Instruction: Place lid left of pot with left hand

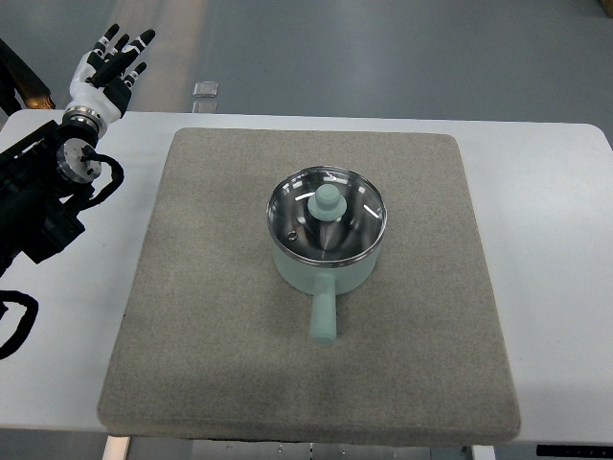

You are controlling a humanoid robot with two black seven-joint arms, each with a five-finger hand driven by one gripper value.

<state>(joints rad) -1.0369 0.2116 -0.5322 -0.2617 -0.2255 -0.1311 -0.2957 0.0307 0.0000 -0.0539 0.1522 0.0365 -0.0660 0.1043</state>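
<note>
A mint-green pot (324, 271) stands in the middle of a grey mat (211, 316), its handle pointing toward the near edge. A glass lid (359, 216) with a steel rim and a mint-green knob (327, 202) sits on the pot. My left hand (110, 59) is far off at the upper left, beyond the table's far edge, with its fingers spread and holding nothing. The black left arm (38, 201) lies along the left side of the table. The right arm does not show.
The mat lies on a white table (546, 240). A small clear object (205, 89) sits on the floor just past the table's far edge. Bare mat stretches to the left of the pot.
</note>
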